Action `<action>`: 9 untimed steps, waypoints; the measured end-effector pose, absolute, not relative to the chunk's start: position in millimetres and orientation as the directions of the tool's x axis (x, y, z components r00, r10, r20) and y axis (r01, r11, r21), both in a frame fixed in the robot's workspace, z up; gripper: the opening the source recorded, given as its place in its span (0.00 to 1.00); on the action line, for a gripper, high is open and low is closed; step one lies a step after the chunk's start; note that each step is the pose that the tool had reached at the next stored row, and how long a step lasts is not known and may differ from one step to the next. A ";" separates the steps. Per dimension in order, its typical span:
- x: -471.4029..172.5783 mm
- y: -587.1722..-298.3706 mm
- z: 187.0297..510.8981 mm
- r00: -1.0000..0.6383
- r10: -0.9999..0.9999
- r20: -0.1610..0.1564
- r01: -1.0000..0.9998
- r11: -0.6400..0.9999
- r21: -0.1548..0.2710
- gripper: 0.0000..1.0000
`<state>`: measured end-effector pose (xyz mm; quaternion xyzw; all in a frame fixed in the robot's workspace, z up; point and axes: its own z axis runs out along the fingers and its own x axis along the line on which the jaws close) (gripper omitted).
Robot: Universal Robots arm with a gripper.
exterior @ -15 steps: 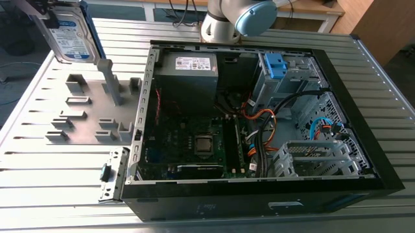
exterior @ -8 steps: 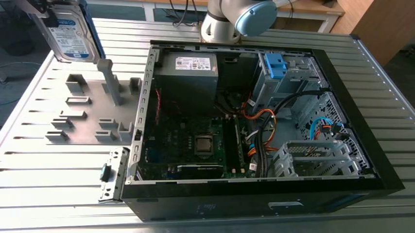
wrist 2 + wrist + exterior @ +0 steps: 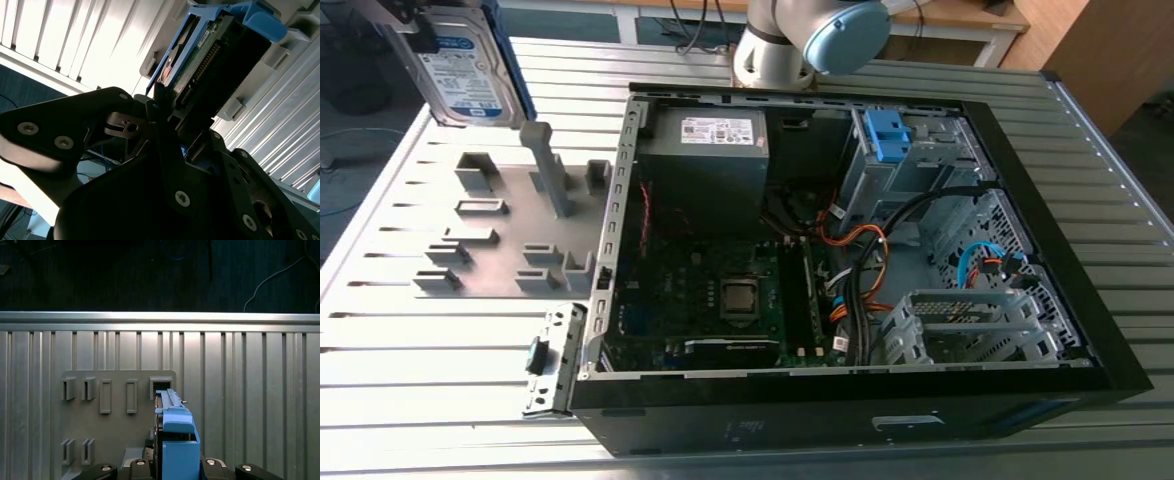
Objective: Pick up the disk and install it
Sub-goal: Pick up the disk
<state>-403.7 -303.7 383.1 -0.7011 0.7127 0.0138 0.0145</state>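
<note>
My gripper [image 3: 172, 125] has its jaws closed across the flat faces of the disk [image 3: 460, 65], near one end. The disk hangs upright over the grey fixture plate [image 3: 507, 225], well apart from the open computer case [image 3: 854, 400]. I judge it stiff, rather heavy and sensitive to shock. The metal faces are smooth, so I think a firm hold is needed, away from the connector pins [image 3: 205, 60].

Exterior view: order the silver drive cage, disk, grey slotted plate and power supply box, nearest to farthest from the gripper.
1. The disk, clamped in the gripper, exterior view's upper left.
2. The grey slotted plate, on the table beside the case.
3. The power supply box, inside the case, plate side.
4. The silver drive cage, exterior view's lower right.
</note>
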 end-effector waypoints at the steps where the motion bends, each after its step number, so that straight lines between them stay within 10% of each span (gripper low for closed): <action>1: -403.7 -303.7 383.6 -0.016 -0.999 -0.040 -1.000 0.016 -0.001 0.36; 9: -403.7 -303.7 386.9 -0.016 -0.999 -0.040 -1.000 0.016 -0.001 0.36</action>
